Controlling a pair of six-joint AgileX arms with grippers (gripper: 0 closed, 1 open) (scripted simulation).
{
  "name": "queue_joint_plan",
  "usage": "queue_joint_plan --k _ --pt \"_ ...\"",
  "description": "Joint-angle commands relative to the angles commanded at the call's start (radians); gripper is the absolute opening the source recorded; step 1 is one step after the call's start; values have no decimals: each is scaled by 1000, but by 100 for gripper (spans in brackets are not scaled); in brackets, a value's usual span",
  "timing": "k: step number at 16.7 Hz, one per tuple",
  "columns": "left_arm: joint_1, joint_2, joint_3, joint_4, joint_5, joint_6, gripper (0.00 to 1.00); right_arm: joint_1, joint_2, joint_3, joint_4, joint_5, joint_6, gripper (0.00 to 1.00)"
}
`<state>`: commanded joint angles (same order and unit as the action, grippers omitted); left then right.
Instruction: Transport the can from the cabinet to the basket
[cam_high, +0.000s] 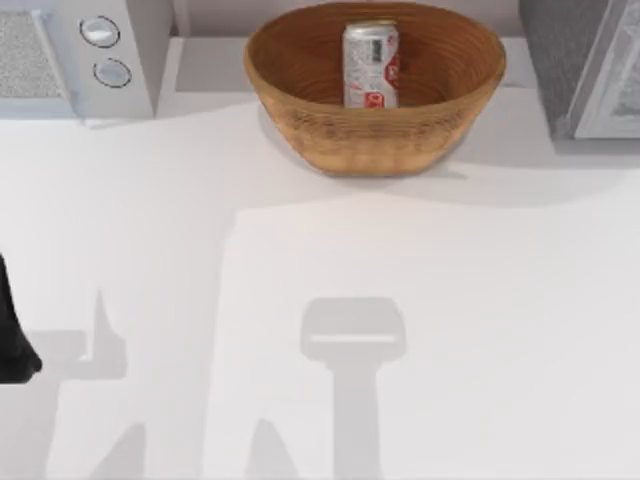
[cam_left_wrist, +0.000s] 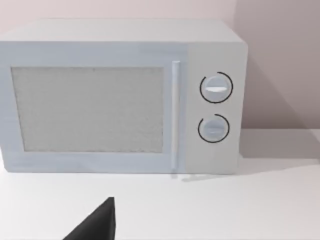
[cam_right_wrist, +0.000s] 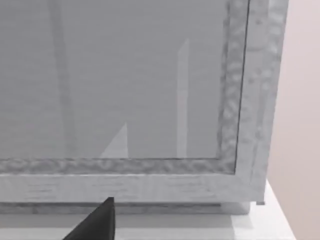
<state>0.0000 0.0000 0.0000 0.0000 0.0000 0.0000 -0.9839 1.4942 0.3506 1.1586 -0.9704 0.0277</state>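
Note:
The silver can (cam_high: 371, 65) with red label marks stands upright inside the brown wicker basket (cam_high: 300, 130) at the back middle of the table. The grey cabinet (cam_high: 570, 70) stands at the back right, and its framed front (cam_right_wrist: 125, 100) faces my right wrist camera from close by. A dark part of my right gripper (cam_right_wrist: 97, 222) pokes into that view in front of the cabinet's lower edge. My left arm (cam_high: 12, 340) is at the table's left edge, far from the basket. A dark part of the left gripper (cam_left_wrist: 97, 225) points toward the white box.
A white box (cam_high: 100, 50) with two round knobs (cam_left_wrist: 215, 107) and a speckled door stands at the back left. The white tabletop (cam_high: 400, 280) stretches in front of the basket, carrying only shadows. A wall rises behind the box and cabinet.

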Motion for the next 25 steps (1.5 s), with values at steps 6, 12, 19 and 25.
queue_joint_plan --k 6,12,19,25 --pt "0 0 0 0 0 0 100 -41 57 17 50 -40 2 100" --pt "0 0 0 0 0 0 100 -47 50 118 -54 -49 5 100" --pt "0 0 0 0 0 0 100 -77 15 589 -591 -73 7 100" --pt "0 0 0 0 0 0 100 -77 -64 1061 -1178 -76 3 100"
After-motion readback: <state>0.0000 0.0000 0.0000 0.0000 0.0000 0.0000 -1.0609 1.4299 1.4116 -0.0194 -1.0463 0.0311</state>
